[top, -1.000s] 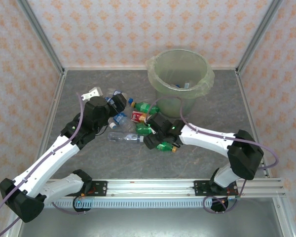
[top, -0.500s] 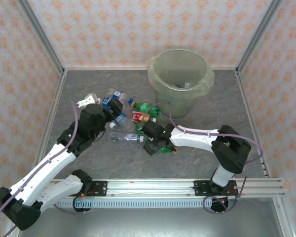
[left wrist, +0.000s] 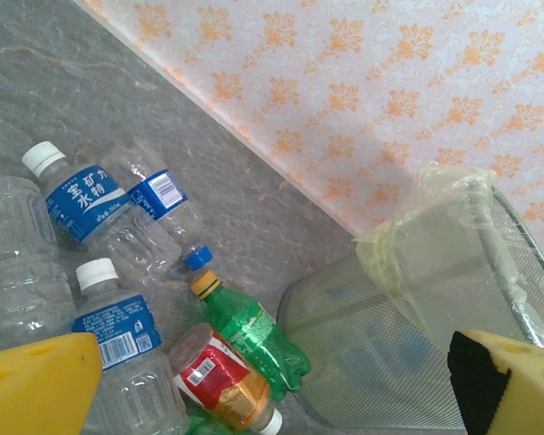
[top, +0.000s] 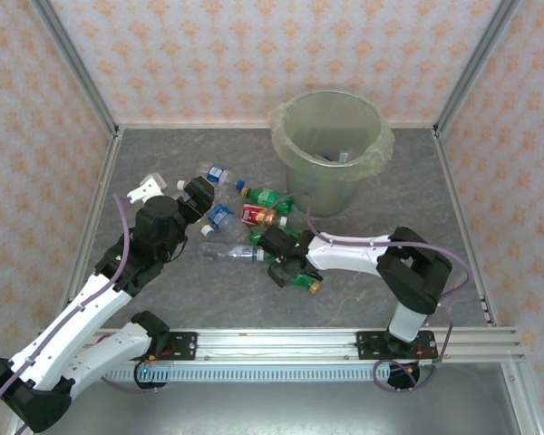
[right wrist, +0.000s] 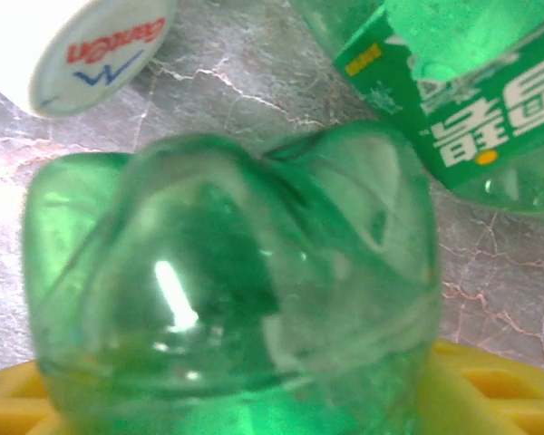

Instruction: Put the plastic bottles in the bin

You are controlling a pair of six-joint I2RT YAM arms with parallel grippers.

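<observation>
The green bottle (right wrist: 236,290) presses blurred against the right wrist camera and hides most of the right fingers (right wrist: 512,399), so their grip cannot be told. The left fingers (left wrist: 36,385) are spread wide and empty; the plastic bottles (left wrist: 118,217) lie on the counter (left wrist: 36,72) between them, and the bin (left wrist: 372,335) is just beyond.

The table (top: 408,199) is a grey, marbled slab, bare at its far right and along its near edge. The bin (top: 331,149) stands upright on it toward the far side, right of centre. Left of the bin's foot the plastic bottles (top: 222,218) lie on their sides in a loose cluster. A blue-labelled bottle (top: 216,172) is farthest back. A green bottle (top: 265,196) and a red-labelled bottle (top: 254,214) lie side by side, touching, near the bin. A clear bottle (top: 227,252) lies crosswise nearer the front, and an orange-capped green bottle (top: 301,279) is nearest of all.
</observation>
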